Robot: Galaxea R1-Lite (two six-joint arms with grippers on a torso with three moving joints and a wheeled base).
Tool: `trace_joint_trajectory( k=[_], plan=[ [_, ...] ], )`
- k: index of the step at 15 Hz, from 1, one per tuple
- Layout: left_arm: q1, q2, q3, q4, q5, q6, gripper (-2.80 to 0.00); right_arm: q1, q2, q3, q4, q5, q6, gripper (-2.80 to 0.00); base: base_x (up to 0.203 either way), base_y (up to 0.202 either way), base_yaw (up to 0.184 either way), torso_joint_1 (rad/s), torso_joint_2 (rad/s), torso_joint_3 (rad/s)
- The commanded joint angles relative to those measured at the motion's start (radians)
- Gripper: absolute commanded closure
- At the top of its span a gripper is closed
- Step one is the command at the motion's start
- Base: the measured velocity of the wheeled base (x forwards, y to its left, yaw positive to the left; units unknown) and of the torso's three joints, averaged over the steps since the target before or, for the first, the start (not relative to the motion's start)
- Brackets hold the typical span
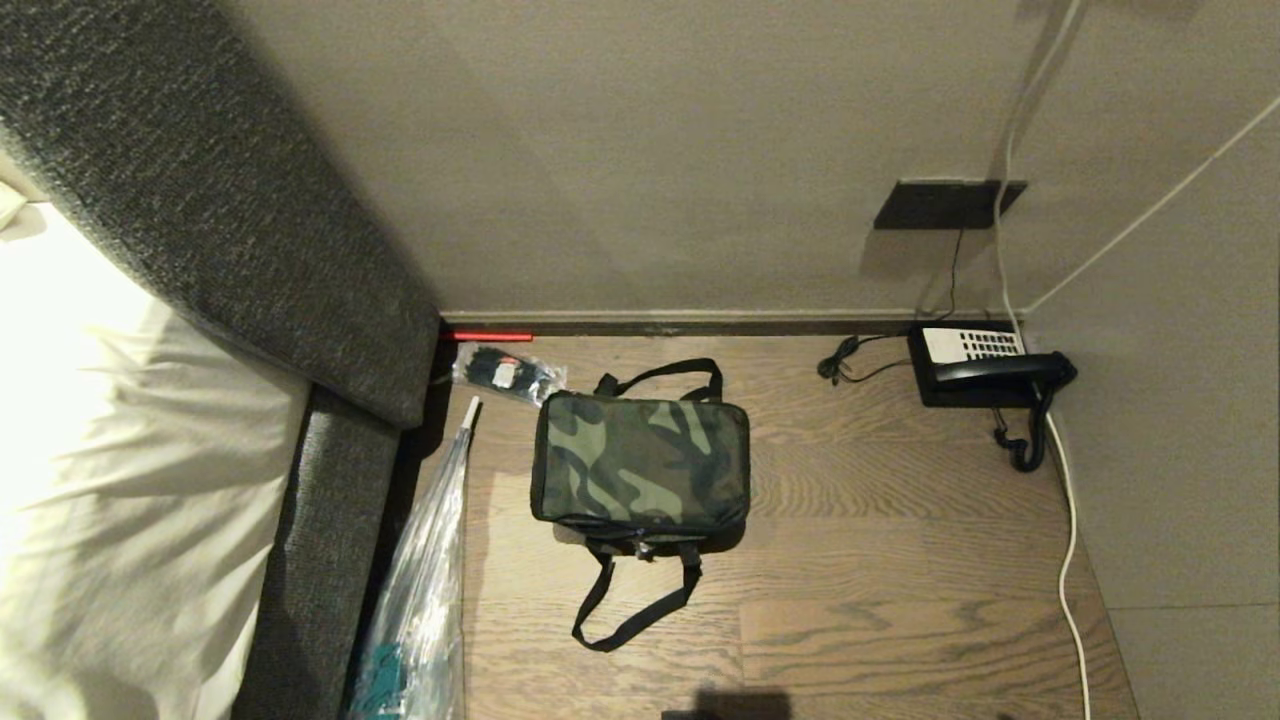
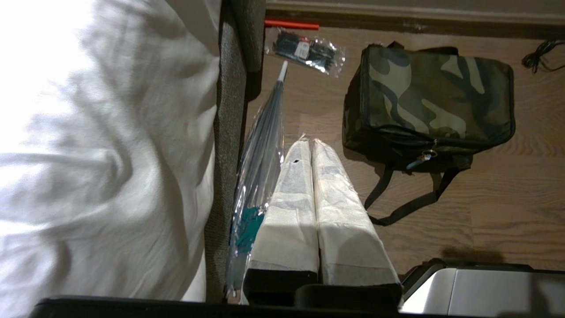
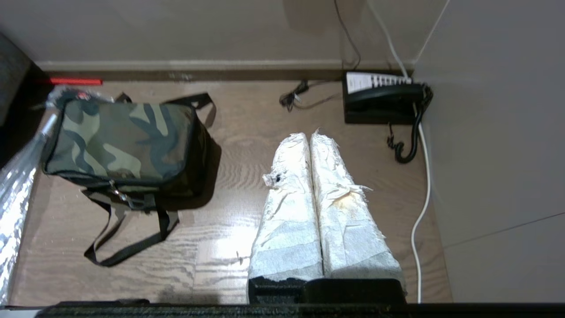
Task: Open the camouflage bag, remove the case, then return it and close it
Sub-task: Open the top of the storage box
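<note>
The camouflage bag [image 1: 640,460] sits zipped shut on the wooden floor [image 1: 880,560], between a bed at the robot's left and a black telephone [image 1: 985,365] in the corner at its right. Its near strap handle [image 1: 630,600] lies looped on the boards toward the robot; the far one arches toward the wall. The case is not visible.

A small clear packet [image 1: 505,373] of dark items lies just beside the bag's far left corner, and a long clear plastic bag [image 1: 425,590] stretches along the bed's dark upholstered side [image 1: 320,560]. A white cable [image 1: 1070,560] runs down the wall and along the floor at the right.

Neither arm shows in the head view. The left gripper [image 2: 312,142] hangs above the floor near the plastic bag, pointing toward the wall, its tape-wrapped fingers [image 2: 291,194] pressed together on nothing. The right gripper [image 3: 310,134] hangs likewise between bag and telephone, fingers [image 3: 340,198] pressed together and empty. Both are well apart from the camouflage bag.
</note>
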Motion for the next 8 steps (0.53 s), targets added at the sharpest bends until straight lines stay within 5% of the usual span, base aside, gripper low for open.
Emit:
trace_joint_trajectory(
  k=[1,8],
  plan=[
    [0.000,0.001,0.002,0.000,0.000,-0.001,0.00,0.000,0.000,0.040,-0.002,0.001,-0.001,0.00,0.000,0.000,0.000,0.002,0.00,-0.198],
    [0.000,0.001,0.001,0.000,0.000,-0.001,0.00,0.000,0.000,0.040,-0.002,0.001,-0.001,0.00,0.000,0.000,0.000,0.002,0.00,-0.195]
  ],
)
